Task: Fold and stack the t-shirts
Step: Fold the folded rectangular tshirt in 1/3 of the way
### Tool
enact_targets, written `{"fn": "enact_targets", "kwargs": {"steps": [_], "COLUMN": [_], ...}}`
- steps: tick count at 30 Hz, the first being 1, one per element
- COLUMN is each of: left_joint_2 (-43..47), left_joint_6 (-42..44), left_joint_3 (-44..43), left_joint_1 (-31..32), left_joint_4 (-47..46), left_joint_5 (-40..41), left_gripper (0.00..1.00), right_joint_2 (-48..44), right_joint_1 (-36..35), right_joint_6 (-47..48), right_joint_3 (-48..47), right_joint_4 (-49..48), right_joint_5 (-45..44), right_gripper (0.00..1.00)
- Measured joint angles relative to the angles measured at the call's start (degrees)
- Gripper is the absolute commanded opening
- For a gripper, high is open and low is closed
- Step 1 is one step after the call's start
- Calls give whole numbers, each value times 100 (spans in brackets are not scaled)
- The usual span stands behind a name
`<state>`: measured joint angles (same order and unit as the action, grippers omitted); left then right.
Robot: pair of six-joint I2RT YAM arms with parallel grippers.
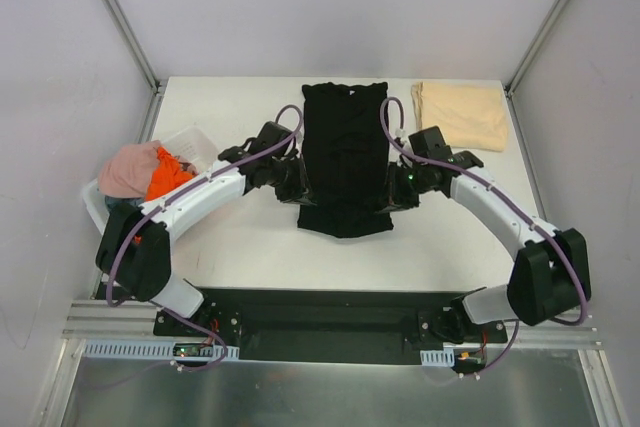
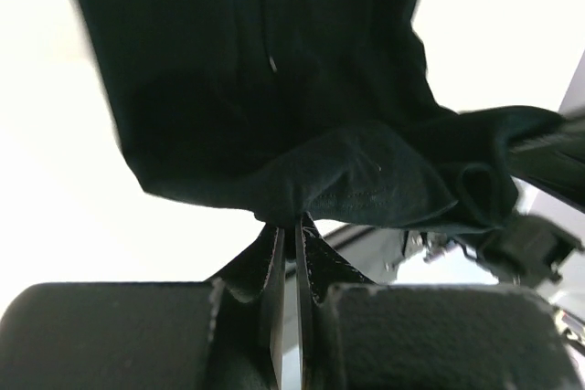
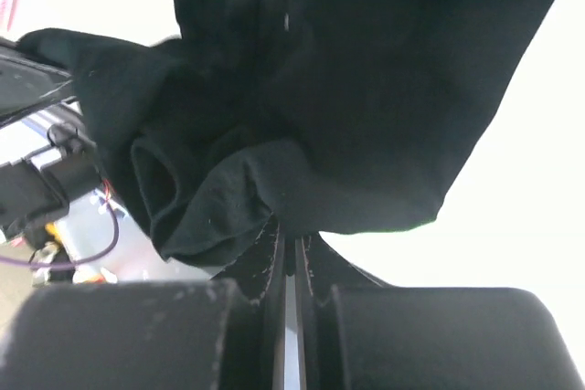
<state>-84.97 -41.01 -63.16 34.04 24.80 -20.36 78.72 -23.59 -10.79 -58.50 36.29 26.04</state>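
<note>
A black t-shirt lies lengthwise in the table's middle, its sides folded in. My left gripper is shut on its near left edge; the left wrist view shows the black cloth pinched between the fingers. My right gripper is shut on its near right edge, and the cloth bunches above its fingers. A folded tan t-shirt lies at the far right. Pink and orange t-shirts lie in the basket at left.
A white plastic basket stands at the table's left edge, holding the loose shirts. Grey walls and metal posts close in the table at the left, back and right. The arm bases sit on a black plate at the near edge.
</note>
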Motion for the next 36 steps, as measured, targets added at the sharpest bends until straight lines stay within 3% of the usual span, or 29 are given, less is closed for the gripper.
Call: {"fn": "enact_targets", "kwargs": {"steps": [11, 27, 33, 36], "left_joint_2": [-1043, -2590, -3071, -3311], "left_joint_6": [590, 1086, 1137, 1139], "left_joint_3": [-1373, -2929, -3314, -3453], "left_joint_1": [-605, -903, -1003, -1073], "left_joint_4": [111, 133, 125, 122], "left_joint_5": [57, 153, 138, 111], "left_gripper": [0, 1, 11, 18], "right_joint_2": [1397, 2820, 3257, 3449], "right_joint_1": [409, 855, 909, 938], "right_joint_6": [330, 492, 542, 555], "right_joint_3": [-1825, -2986, -3296, -3373], "right_joint_4": [-7, 50, 39, 0], "right_joint_5": [-273, -444, -503, -614], "right_gripper": [0, 1, 1, 10]}}
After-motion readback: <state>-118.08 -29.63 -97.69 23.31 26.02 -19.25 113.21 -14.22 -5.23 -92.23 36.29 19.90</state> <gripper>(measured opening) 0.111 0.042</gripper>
